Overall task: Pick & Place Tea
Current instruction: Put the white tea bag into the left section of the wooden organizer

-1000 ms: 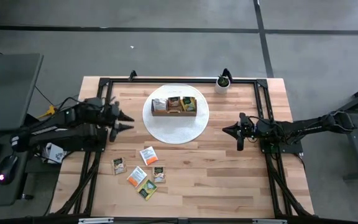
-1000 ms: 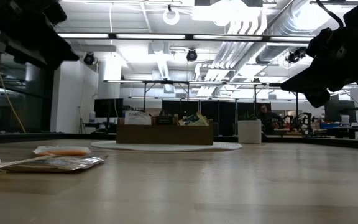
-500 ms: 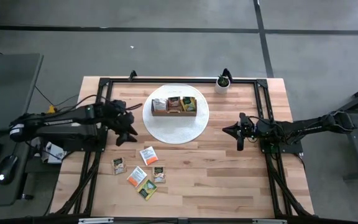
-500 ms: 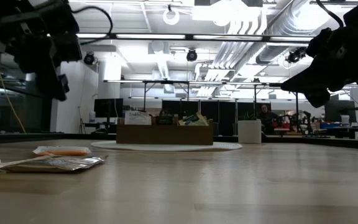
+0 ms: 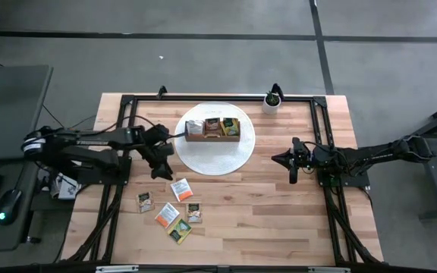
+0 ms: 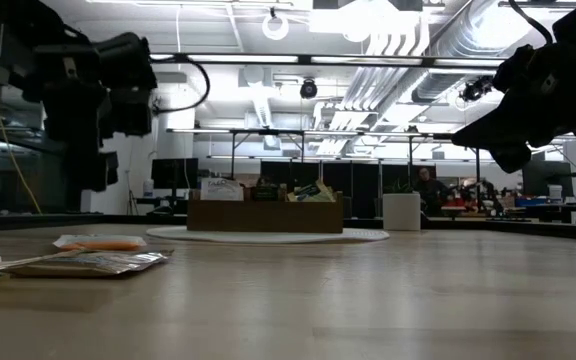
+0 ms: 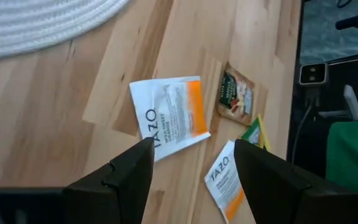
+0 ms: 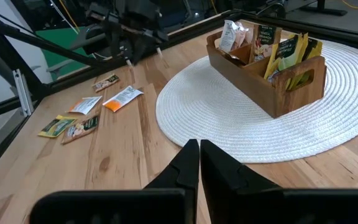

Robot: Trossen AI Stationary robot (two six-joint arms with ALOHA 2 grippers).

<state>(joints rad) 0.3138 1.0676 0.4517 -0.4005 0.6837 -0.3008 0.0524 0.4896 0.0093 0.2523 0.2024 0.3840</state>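
Observation:
Several tea sachets lie flat on the wooden table near its front left: a white-orange one (image 5: 180, 189) (image 7: 169, 118), a tan one (image 5: 145, 202), another white-orange one (image 5: 166, 214), a second tan one (image 5: 194, 211) and a green-yellow one (image 5: 179, 230). My left gripper (image 5: 162, 170) (image 7: 191, 155) hovers open just left of and above the nearest white-orange sachet, slanting down toward it and touching nothing. My right gripper (image 5: 290, 163) (image 8: 199, 146) waits shut at the table's right side. More sachets stand in the wooden box (image 5: 213, 130).
The wooden box (image 8: 272, 62) sits on a round white woven mat (image 5: 215, 155) at the table's far middle. A small potted plant (image 5: 271, 100) stands at the far edge. A black frame (image 5: 120, 136) runs along the table's edges. Bare wood lies between the sachets and my right gripper.
My left gripper has swung from the table's left edge toward the right and near side, sinking toward the sachets. It has tipped from nearly level to slanting downward and rolled about its own line. The sachets and my right arm have kept still.

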